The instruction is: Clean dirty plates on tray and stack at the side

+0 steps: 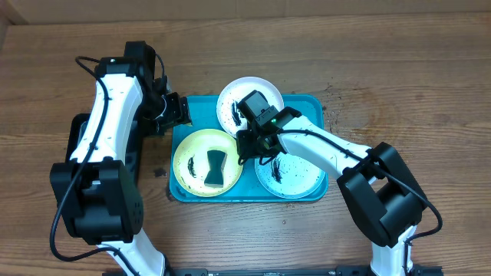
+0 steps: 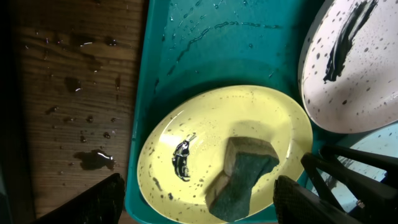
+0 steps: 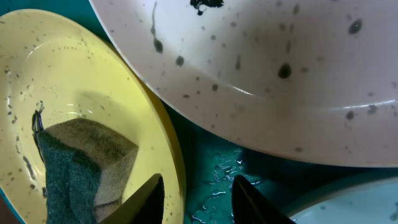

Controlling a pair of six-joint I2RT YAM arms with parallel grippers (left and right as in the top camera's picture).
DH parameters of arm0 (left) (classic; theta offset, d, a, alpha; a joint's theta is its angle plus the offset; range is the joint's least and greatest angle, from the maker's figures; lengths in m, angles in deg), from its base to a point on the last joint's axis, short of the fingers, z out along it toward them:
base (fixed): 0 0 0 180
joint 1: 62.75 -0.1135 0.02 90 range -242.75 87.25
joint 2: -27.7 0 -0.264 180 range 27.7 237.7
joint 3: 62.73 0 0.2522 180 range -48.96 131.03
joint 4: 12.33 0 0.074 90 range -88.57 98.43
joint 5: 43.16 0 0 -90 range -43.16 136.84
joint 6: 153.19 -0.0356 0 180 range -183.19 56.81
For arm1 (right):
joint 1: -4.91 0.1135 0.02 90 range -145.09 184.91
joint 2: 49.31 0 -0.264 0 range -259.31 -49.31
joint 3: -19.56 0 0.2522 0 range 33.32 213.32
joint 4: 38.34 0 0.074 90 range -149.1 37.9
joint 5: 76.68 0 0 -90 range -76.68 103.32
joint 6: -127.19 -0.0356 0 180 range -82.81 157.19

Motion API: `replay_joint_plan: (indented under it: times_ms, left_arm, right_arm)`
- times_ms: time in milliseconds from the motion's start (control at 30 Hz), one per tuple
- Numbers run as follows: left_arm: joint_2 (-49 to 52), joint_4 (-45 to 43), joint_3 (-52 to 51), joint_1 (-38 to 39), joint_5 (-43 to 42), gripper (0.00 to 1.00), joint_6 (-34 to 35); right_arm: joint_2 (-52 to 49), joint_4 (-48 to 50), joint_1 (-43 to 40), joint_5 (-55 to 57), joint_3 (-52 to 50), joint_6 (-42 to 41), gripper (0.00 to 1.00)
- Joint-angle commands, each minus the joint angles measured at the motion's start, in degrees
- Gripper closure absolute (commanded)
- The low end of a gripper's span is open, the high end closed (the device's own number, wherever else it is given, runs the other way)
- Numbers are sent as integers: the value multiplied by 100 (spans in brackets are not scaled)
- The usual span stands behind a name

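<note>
While the left arm reaches up from the front edge, left gripper (image 1: 180, 115) hangs wide open, empty, over the tray (image 1: 307, 103) mid-table. Three plates (image 1: 196, 149) and a sponge (image 1: 215, 169) lie in it. Right arm bends leftward, right gripper (image 1: 247, 149) narrowly parted, empty, at the yellow-green rim.

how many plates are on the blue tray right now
3. On the tray, a white plate sits at the top middle in the overhead view, a yellow-green plate at left holds a sponge, and a teal plate at right lies partly under the right arm.
</note>
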Motion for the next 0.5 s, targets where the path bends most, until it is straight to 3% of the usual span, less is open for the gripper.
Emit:
replay_joint_plan:
  times_ms: [0, 200, 367, 467]
  left_arm:
    - [-96, -20, -42, 129, -116, 23, -136]
    - [-96, -4, -42, 256, -116, 25, -138]
    - [-96, -2, -42, 330, -116, 25, -199]
    - [-96, 11, -42, 341, -118, 28, -243]
  right_arm:
    - [-20, 20, 55, 83, 164, -46, 63]
    - [-245, 20, 57, 129, 162, -70, 66]
    - [-382, -2, 57, -70, 162, -87, 78]
    - [-380, 26, 57, -70, 179, -87, 79]
